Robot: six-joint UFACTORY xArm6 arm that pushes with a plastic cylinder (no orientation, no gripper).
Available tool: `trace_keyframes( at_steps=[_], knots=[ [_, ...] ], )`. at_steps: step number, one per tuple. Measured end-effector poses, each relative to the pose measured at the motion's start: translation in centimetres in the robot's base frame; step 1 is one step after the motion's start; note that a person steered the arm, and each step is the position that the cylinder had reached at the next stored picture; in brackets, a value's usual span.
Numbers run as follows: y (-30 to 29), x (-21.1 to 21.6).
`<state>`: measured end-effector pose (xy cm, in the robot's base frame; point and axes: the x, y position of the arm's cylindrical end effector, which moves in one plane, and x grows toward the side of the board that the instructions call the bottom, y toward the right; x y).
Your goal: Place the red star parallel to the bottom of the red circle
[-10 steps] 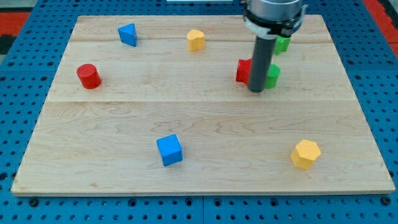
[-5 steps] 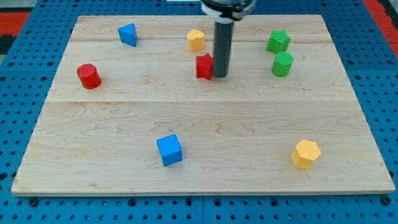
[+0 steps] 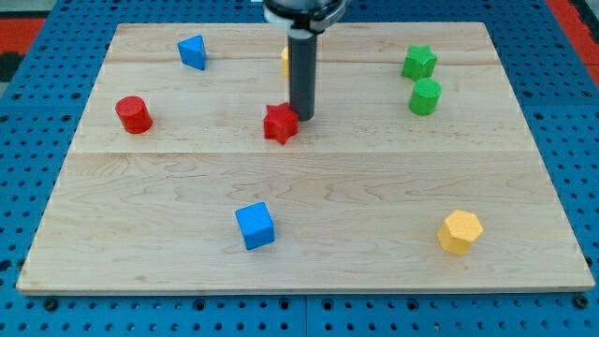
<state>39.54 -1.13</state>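
Observation:
The red star (image 3: pixel 280 123) lies near the middle of the wooden board (image 3: pixel 309 253), slightly above centre. My tip (image 3: pixel 301 116) touches the star's upper right side. The red circle (image 3: pixel 133 114), a short cylinder, stands at the view's left, well apart from the star and at about the same height in the view. The rod rises straight up from my tip and hides most of a yellow block (image 3: pixel 284 60) behind it.
A blue triangle (image 3: pixel 193 51) sits at the top left. A green star (image 3: pixel 419 63) and a green cylinder (image 3: pixel 425 96) sit at the top right. A blue cube (image 3: pixel 255 226) lies at the bottom centre-left and a yellow hexagon (image 3: pixel 460 231) at the bottom right.
My tip has swept from the right toward the left and slightly down, pushing the red star with it, away from the green blocks. The other blocks have not moved.

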Motion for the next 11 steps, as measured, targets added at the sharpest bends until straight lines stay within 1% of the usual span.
trace_keyframes(
  at_steps=[1, 2, 3, 5, 6, 7, 8, 9, 10, 11],
  knots=[
    [-3.3, 2.9],
    [-7.7, 2.9],
    [-7.8, 1.1],
    [-16.0, 7.7],
    [-16.6, 8.5],
    [-12.6, 8.5],
    [-11.7, 10.4],
    [-14.0, 12.8],
    [-16.0, 13.0],
    [-13.4, 10.2]
  ],
)
